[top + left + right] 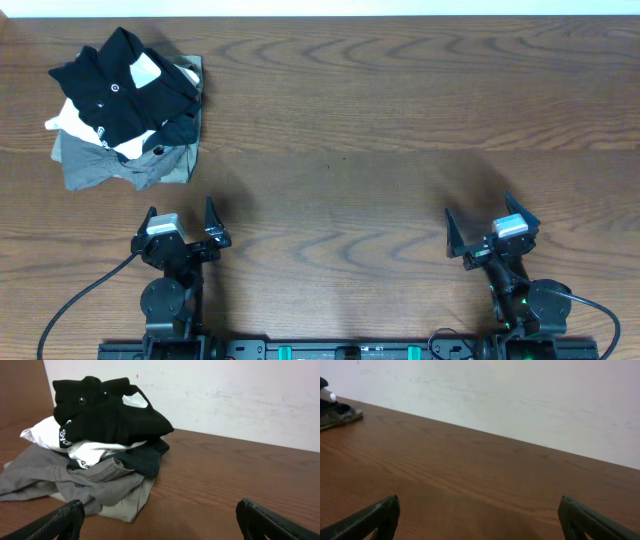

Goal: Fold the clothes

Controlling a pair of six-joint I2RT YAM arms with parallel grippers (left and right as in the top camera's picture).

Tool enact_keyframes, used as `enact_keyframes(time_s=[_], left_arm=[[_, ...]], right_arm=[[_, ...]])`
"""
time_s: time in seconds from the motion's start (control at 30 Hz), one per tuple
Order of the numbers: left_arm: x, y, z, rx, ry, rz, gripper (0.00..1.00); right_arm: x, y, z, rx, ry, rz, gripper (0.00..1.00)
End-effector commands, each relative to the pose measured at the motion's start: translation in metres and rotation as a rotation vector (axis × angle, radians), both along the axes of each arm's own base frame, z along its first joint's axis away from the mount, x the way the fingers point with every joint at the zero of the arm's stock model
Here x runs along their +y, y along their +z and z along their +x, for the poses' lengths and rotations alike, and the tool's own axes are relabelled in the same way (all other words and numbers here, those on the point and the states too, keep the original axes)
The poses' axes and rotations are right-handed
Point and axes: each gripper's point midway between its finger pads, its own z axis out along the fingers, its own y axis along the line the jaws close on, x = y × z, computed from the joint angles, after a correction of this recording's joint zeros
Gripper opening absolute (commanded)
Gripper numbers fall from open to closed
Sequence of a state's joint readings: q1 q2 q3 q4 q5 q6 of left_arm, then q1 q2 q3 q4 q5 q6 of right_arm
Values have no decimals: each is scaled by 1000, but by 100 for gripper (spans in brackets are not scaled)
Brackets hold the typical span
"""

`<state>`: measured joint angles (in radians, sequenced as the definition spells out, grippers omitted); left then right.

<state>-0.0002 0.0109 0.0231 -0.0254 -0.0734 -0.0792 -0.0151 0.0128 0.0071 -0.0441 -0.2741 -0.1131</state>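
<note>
Topping a pile (120, 165) in the overhead frame's upper left, the black shirt (125, 85) lies up-left of the left gripper (180, 210), well apart from the right gripper (478, 208); both stand released, empty.

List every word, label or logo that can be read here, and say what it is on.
"Sy": white lettering on a folded edge of the black shirt; the rest curls out of sight.
Round white logo on the same shirt: too small to read.
White neck label: no print legible.
No other text is legible.
</note>
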Motion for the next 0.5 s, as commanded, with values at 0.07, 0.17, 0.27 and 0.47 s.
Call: enact_keyframes(time_s=[0.07, 0.17, 0.27, 0.47], left_arm=[[-1, -17, -1, 49, -1, -8, 98], [-2, -17, -1, 50, -7, -8, 98], [-2, -17, -1, 50, -7, -8, 98], [-2, -18, -1, 52, -7, -8, 98]], right_arm=[[-1, -1, 0, 5, -2, 11, 99], [-1, -1, 0, 5, -2, 11, 99], [-1, -1, 0, 5, -2, 11, 99], [-1, -1, 0, 5, -2, 11, 99]])
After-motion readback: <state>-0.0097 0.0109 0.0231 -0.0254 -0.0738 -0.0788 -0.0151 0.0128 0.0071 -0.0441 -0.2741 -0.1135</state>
